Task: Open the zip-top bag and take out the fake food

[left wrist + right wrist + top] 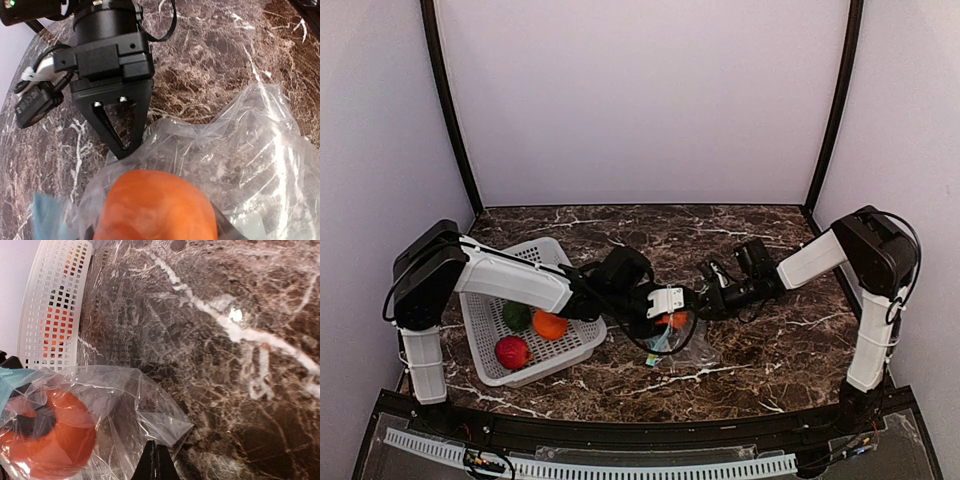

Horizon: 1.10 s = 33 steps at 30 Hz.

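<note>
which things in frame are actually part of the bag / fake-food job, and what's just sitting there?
Job: zip-top bag, pinched by right claw; orange piece inside it, left claw around it; green piece, second orange piece and red piece in the white basket; the basket itself.
Just there: marble table.

orange cropped at bottom edge, left tool tips buried in bag

Your left arm and right arm share white boxy links between bulky black joints, with thin black cables looping alongside. Your right gripper is matte black and wedge-shaped, with a triangular cut-out and two silver screws.
</note>
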Tool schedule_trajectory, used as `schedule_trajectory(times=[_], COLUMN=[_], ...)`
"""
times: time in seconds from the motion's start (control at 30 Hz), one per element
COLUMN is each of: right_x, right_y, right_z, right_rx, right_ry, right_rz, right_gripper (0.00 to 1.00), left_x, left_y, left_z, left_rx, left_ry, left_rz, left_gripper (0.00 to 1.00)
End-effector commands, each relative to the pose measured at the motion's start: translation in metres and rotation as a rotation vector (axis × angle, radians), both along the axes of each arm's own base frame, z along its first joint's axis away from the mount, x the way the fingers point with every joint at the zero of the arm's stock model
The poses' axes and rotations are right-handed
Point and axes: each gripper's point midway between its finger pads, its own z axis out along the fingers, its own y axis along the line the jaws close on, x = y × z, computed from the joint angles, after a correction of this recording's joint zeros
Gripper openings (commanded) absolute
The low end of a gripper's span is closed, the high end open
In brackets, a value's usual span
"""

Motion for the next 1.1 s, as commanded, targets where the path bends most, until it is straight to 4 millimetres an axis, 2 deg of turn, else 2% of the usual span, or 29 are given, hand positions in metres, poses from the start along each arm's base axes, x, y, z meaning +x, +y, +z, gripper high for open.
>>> schedule_trajectory(times=[0.0,0.3,0.5,0.53,0.57,0.6,0.63,0.67,0.7,0.73,0.77,0.8,0.83,0.87,0.93,1.03,1.07], right_x=[0.01,0.016,0.02,0.021,0.021,0.022,0.024,0.024,0.026,0.027,0.029,0.03,0.032,0.033,0.036,0.04,0.041], right_y=[-0.012,-0.033,-0.042,-0.044,-0.046,-0.048,-0.051,-0.054,-0.056,-0.059,-0.062,-0.064,-0.066,-0.067,-0.071,-0.074,-0.075], right_z=[0.007,0.006,0.009,0.011,0.011,0.012,0.014,0.014,0.016,0.019,0.02,0.022,0.024,0.026,0.029,0.032,0.032], right_rx=[-0.006,-0.027,-0.044,-0.045,-0.049,-0.053,-0.058,-0.062,-0.064,-0.067,-0.071,-0.073,-0.076,-0.08,-0.09,-0.111,-0.12], right_ry=[-0.025,-0.025,-0.043,-0.047,-0.049,-0.055,-0.062,-0.066,-0.071,-0.079,-0.084,-0.091,-0.096,-0.105,-0.124,-0.147,-0.153], right_rz=[-0.05,-0.115,-0.135,-0.138,-0.141,-0.146,-0.152,-0.157,-0.162,-0.17,-0.179,-0.183,-0.188,-0.193,-0.2,-0.206,-0.207], right_gripper=[0.0,0.0,0.0,0.0,0.0,0.0,0.0,0.0,0.0,0.0,0.0,0.0,0.0,0.0,0.0,0.0,0.0], left_x=[-0.007,-0.015,-0.008,-0.003,-0.001,0.008,0.01,0.021,0.022,0.03,0.031,0.035,0.036,0.037,0.041,0.048,0.047], left_y=[0.008,0.03,0.064,0.072,0.08,0.091,0.099,0.115,0.123,0.138,0.148,0.161,0.171,0.183,0.207,0.248,0.255], left_z=[0.039,0.072,0.093,0.105,0.104,0.117,0.117,0.13,0.127,0.14,0.137,0.146,0.141,0.147,0.141,0.129,0.123], left_rx=[-0.033,-0.06,-0.077,-0.115,-0.121,-0.168,-0.185,-0.243,-0.259,-0.316,-0.324,-0.357,-0.356,-0.384,-0.387,-0.39,-0.378], left_ry=[-0.011,0.01,0.046,0.069,0.089,0.119,0.147,0.187,0.221,0.247,0.26,0.257,0.266,0.277,0.287,0.299,0.309], left_rz=[0.009,0.078,0.229,0.279,0.311,0.376,0.407,0.483,0.506,0.571,0.607,0.646,0.689,0.738,0.843,1.025,1.055], left_gripper=[0.43,0.45,0.45,0.46,0.46,0.46,0.46,0.46,0.46,0.46,0.46,0.46,0.46,0.47,0.48,0.49,0.49])
